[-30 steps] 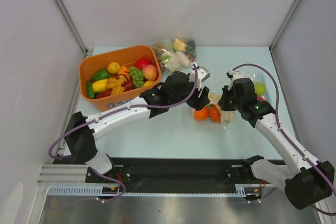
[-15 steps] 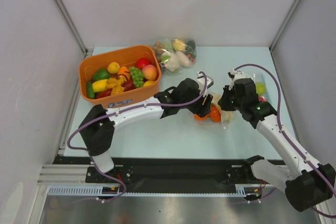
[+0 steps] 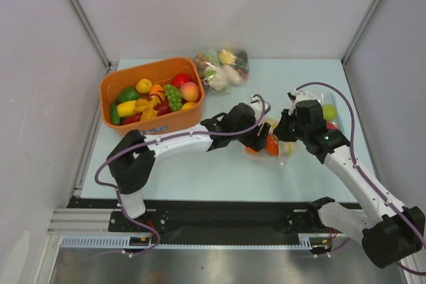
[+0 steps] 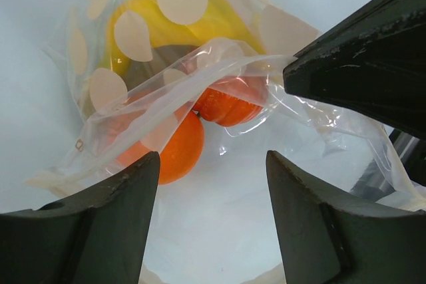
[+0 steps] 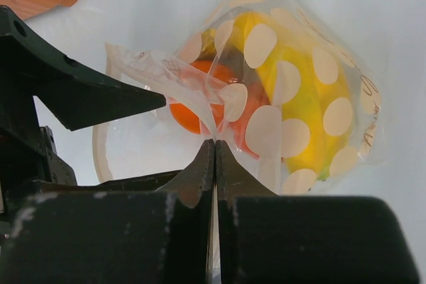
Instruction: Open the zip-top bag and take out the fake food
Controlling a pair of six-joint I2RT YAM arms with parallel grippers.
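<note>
The zip-top bag (image 3: pixel 279 141), clear with pale dots, lies on the table between my grippers. It holds two oranges (image 4: pixel 174 151) and yellow fake food (image 4: pixel 166 21). My right gripper (image 5: pixel 214 143) is shut on a fold of the bag's upper edge and holds the mouth up; in the top view it (image 3: pixel 283 131) is at the bag's right side. My left gripper (image 4: pixel 212 157) is open and empty, its fingers (image 4: pixel 100 231) at the bag's mouth with the oranges just ahead. In the top view it (image 3: pixel 259 138) is at the bag's left side.
An orange basket (image 3: pixel 166 123) full of fake food stands at the back left. A second bag of fake food (image 3: pixel 223 68) lies at the back centre. A green ball (image 3: pixel 329 111) sits by the right arm near the right wall.
My left arm has lowered its open gripper to the bag's mouth. The right gripper has kept its hold on the bag's edge.
</note>
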